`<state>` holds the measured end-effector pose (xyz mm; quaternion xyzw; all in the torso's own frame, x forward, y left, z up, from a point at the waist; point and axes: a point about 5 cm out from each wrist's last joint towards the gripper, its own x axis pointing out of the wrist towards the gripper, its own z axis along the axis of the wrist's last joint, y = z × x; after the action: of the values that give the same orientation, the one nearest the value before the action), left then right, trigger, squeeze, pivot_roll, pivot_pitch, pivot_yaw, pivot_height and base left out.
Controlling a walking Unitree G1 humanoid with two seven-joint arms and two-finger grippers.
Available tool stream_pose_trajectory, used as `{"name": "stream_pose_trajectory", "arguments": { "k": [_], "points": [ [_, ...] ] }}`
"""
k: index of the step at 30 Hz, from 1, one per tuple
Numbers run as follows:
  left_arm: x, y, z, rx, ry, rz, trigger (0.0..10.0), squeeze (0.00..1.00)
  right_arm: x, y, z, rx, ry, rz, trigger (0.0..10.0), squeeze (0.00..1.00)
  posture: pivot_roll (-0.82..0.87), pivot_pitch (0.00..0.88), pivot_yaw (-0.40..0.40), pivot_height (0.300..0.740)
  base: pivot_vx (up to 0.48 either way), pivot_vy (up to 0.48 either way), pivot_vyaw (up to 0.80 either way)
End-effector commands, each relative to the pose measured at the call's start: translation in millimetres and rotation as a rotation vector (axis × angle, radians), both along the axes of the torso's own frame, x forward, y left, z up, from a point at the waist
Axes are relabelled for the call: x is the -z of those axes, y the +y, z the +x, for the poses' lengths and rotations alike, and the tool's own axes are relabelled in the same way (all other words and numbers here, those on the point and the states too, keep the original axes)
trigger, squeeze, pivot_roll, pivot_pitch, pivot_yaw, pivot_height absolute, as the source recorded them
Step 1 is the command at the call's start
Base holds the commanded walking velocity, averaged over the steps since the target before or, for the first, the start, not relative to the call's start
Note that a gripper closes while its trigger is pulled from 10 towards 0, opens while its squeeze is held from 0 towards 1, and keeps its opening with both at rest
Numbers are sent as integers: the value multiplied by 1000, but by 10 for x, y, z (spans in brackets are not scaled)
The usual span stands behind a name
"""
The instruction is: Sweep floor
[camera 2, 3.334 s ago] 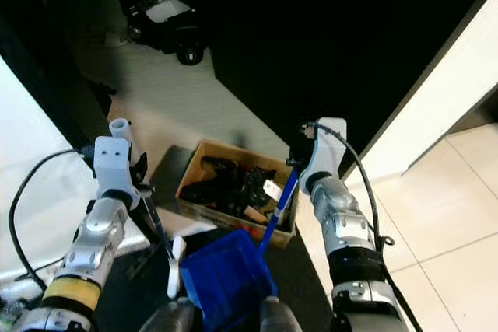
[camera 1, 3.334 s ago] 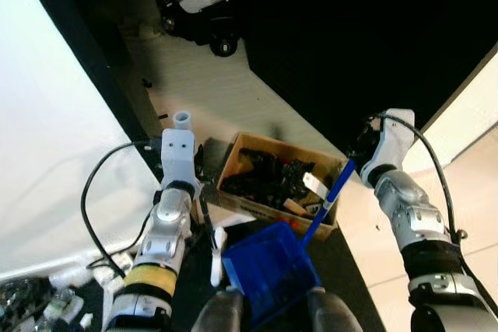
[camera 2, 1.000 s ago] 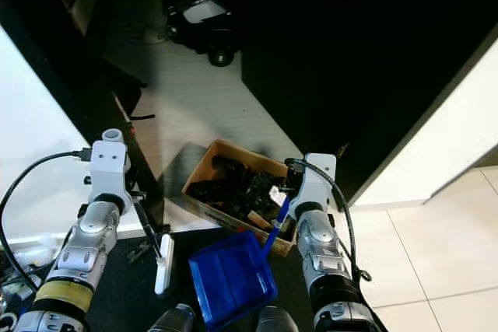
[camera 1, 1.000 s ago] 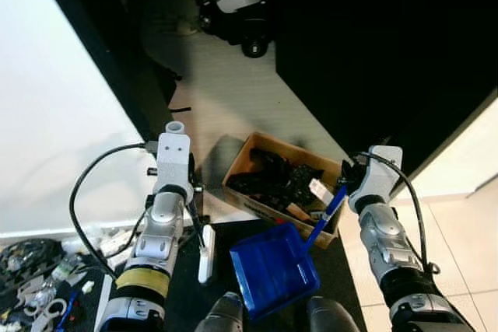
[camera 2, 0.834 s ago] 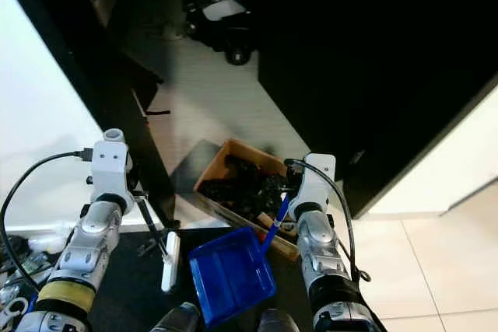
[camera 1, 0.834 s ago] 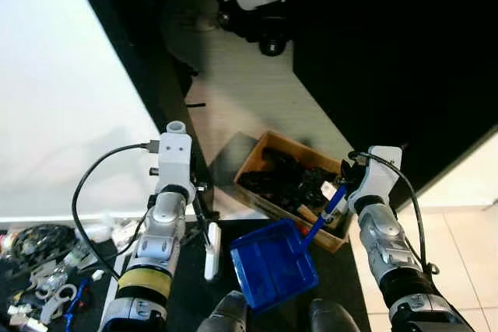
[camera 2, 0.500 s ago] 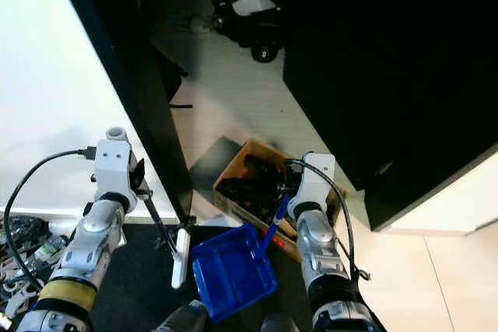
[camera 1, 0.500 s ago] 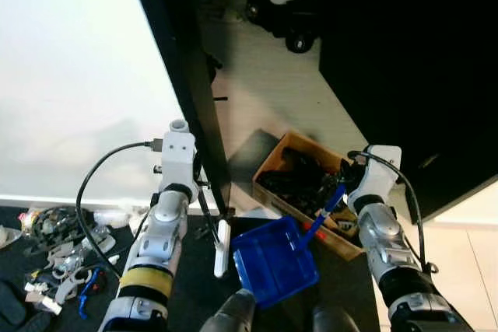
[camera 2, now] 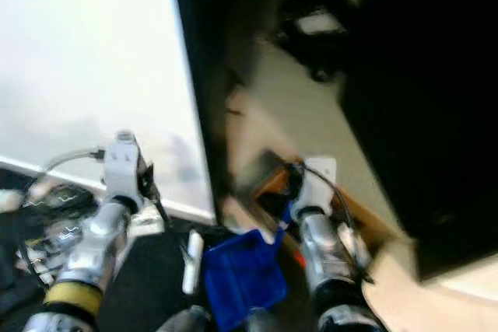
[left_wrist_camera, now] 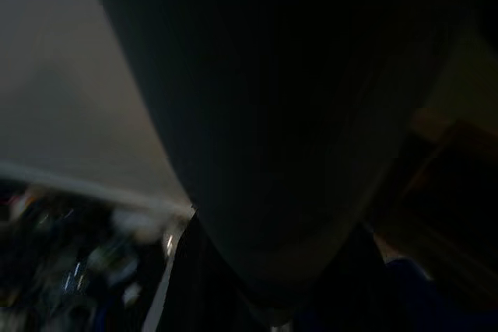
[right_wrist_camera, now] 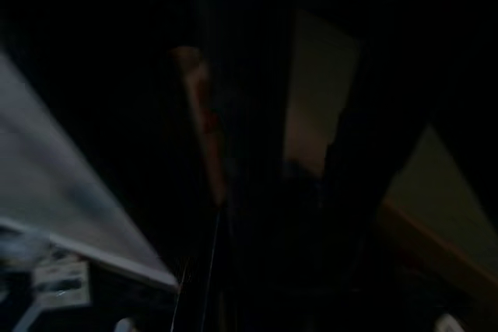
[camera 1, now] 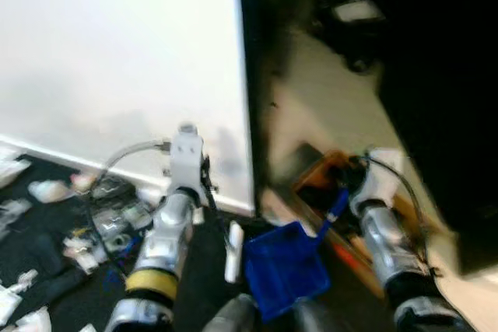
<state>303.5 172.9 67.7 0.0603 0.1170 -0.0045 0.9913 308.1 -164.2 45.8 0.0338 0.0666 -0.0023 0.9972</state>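
Head views are blurred. Nearest the robot, a blue dustpan (camera 1: pixel 284 274) hangs low between the arms, its blue handle (camera 1: pixel 333 211) rising to the right end effector (camera 1: pixel 350 180), which grips it. Beside the pan, a white brush (camera 1: pixel 233 241) hangs on a thin dark stem from the left end effector (camera 1: pixel 204 192), which grips that stem. Left, litter (camera 1: pixel 93 219) lies on dark floor. Beyond, a cardboard box (camera 1: pixel 323 180) sits by a white wall (camera 1: pixel 117 52).
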Motion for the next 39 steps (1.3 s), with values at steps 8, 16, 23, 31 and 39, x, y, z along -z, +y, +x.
{"name": "stream_pose_trajectory", "arguments": {
  "k": [8, 16, 23, 31, 39],
  "points": [
    [102, 97, -56, -8, 65, 72, 10000, 0, 0, 30, 1, -6, -8, 15, 10000, 0, 1, 96, 1, 740, 0, 0, 800],
    [104, 89, -57, 2, 70, 74, 10000, 0, 12, 24, -5, -6, -4, 16, 10000, 0, 3, 98, 1, 740, 0, 0, 800],
    [100, 87, -35, 4, 76, 71, 10000, 0, 18, 21, 0, -2, 0, 16, 10000, 0, 6, 100, 4, 740, 0, 0, 800],
    [91, 83, -17, 2, 77, 64, 10000, 0, 17, 12, 8, 5, 1, 21, 10000, 0, 7, 104, 4, 740, 0, 0, 800],
    [92, 85, -16, 0, 79, 64, 10000, 0, 17, 7, 12, 6, 3, 22, 10000, 0, 9, 106, 3, 740, 0, 0, 800]
  ]
}}
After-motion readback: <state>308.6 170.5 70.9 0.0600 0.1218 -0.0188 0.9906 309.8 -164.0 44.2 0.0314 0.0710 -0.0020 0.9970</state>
